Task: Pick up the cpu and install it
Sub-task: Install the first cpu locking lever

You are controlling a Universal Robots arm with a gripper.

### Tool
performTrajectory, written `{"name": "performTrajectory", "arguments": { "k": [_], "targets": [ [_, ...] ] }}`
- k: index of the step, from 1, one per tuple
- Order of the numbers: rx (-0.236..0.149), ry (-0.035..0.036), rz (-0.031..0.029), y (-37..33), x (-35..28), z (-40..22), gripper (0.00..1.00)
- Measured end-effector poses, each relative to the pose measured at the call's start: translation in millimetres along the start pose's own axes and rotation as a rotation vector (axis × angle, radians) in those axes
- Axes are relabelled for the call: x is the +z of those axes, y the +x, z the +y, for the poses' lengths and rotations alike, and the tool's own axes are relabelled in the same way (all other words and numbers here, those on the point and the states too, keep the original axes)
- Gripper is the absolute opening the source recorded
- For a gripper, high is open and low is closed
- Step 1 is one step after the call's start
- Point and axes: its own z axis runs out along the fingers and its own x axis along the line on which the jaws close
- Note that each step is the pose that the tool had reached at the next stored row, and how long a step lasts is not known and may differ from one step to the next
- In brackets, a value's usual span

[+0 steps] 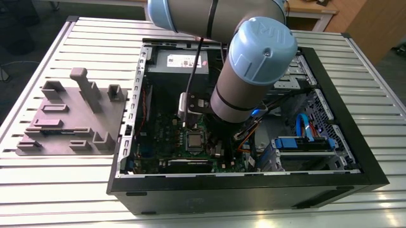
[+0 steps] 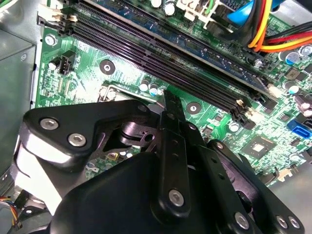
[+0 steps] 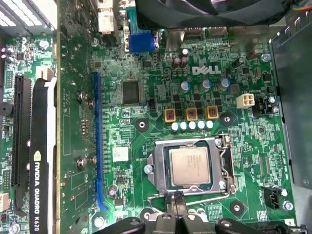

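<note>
The cpu (image 3: 190,165) is a flat square chip with a silver-grey top, lying flat inside the open metal socket frame (image 3: 157,168) on the green motherboard. In the exterior view the cpu (image 1: 192,140) sits low in the open black computer case, just below the arm's wrist (image 1: 238,102). My gripper (image 3: 174,197) hovers beside the socket's edge, next to the thin wire lever (image 3: 195,204), fingers pressed together with nothing between them. In the second wrist view the gripper (image 2: 168,95) points at the board beside the long black memory slots (image 2: 185,63).
The case walls (image 1: 345,118) box in the arm. A graphics card (image 3: 41,161) stands upright beside the socket; a fan (image 3: 209,12) lies beyond it. Coloured cables (image 2: 268,29) and blue drive parts (image 1: 303,142) crowd one side. A grey moulded plate (image 1: 73,118) lies on the slatted table.
</note>
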Motion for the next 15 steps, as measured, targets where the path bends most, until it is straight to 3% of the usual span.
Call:
{"name": "performTrajectory", "arguments": {
  "k": [11,15],
  "targets": [
    [0.0,-0.0001,-0.0013,0.2,-0.4,2.4,0.1],
    [0.0,0.0,-0.0018,-0.3,-6.1,3.3,0.1]
  ]
}}
